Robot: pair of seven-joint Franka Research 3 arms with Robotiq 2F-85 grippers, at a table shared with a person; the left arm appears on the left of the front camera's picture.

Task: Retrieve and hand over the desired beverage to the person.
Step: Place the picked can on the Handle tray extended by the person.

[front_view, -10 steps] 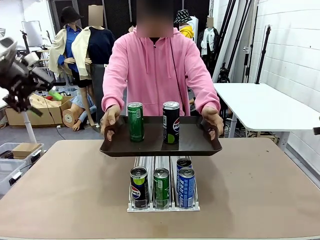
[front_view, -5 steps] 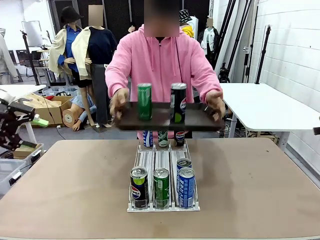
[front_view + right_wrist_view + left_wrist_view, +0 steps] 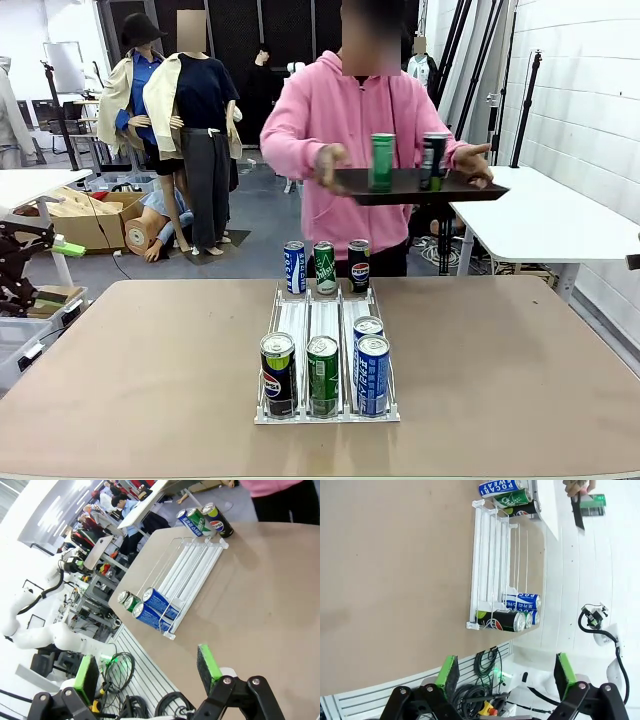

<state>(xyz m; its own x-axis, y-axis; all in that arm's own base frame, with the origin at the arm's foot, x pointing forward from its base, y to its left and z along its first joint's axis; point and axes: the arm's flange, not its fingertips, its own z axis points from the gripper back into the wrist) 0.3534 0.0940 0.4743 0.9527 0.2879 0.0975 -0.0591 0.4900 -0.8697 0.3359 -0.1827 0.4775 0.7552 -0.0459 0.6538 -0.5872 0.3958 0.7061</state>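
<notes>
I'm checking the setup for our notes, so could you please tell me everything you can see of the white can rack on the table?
The white can rack is a wire-and-plastic dispenser with three lanes, lying flat at the middle of the brown table. Three cans stand at its far end: blue, green and black. At the near end stand a black can, a green can and two blue cans, one behind the other. Nothing else touches it.
</notes>
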